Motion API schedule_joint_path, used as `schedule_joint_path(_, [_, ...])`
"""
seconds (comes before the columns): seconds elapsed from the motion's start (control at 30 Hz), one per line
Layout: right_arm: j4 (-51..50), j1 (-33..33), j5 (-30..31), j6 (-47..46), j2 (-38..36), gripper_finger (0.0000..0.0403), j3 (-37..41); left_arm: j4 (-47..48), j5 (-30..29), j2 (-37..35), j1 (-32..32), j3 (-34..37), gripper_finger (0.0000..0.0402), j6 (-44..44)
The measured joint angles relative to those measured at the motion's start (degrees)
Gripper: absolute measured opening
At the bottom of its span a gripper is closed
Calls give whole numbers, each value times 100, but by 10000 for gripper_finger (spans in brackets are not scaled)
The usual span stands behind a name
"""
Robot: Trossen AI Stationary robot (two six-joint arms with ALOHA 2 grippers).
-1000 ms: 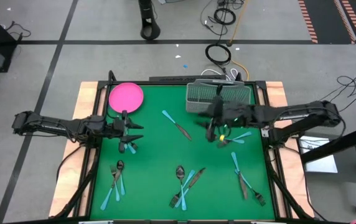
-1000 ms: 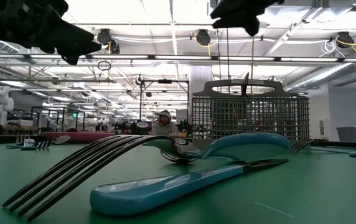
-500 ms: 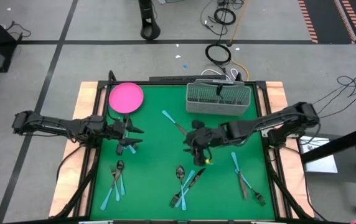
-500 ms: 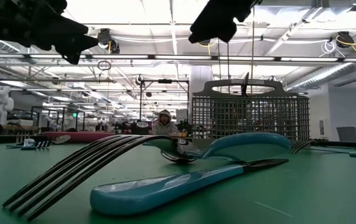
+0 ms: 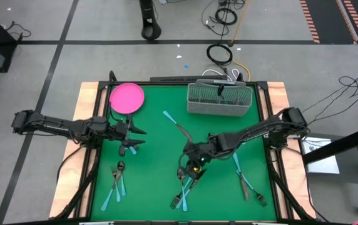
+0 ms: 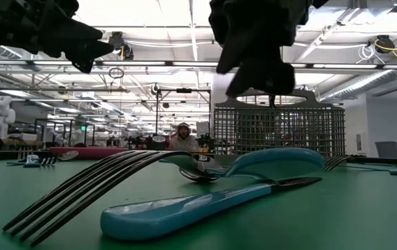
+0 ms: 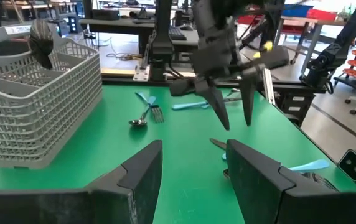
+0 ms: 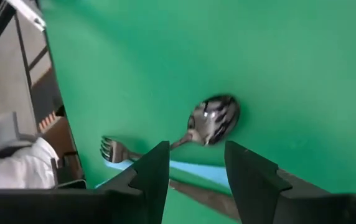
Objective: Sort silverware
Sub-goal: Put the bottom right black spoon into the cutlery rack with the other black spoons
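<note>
**Right end effector over middle cutlery pile, left one waiting near plate**

Right end effector [image 5: 193, 164] reaches in low over the green tabletop [image 5: 160, 144], just above the crossed pile of silverware [image 5: 185, 184] at the front middle. Its fingers [image 8: 152, 171] stand apart with nothing between them; in the right wrist view a spoon [image 8: 210, 122] lies in the gap ahead, with a fork [image 8: 112, 150] and a blue handle beside it. Not touching the spoon as far as can be seen.

Left end effector [image 5: 133, 136] hangs at the tabletop's left side, just in front of the pink plate [image 5: 126, 97]. Fingers [image 7: 142, 174] apart, empty.

Other silverware is scattered flat on the tabletop: three pieces at front left [image 5: 116, 182], a knife [image 5: 178, 125] in the middle toward the back, two or three pieces at front right [image 5: 246, 181]. All have light blue handles and dark heads. In the low view a fork [image 6: 87, 186] and a blue handle [image 6: 184, 208] lie closest to the camera.

Gray wire basket [image 5: 219, 99] stands at the back right, with at least one dark piece upright inside it. A person [image 6: 182, 137] sits in the room beyond the tabletop.

No brand, label or writing readable anywhere.
</note>
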State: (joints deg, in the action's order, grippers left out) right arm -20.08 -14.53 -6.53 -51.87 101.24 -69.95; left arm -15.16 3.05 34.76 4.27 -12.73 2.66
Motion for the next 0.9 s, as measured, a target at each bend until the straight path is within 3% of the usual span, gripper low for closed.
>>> schedule_joint_path(0.27, [-44,-202,66,-1051,417,144,-468,-98,-22,7,0,-2,180,84])
schedule_joint_path(0.5, [-1525,-470,363,-1496,1157,144,-1689,-86,-6,4,0,-2,180,142])
schedule_joint_path(0.9, [-2305,-713,424,-1911,2642,144,-3204,-89,15,4,0,-7,180,113])
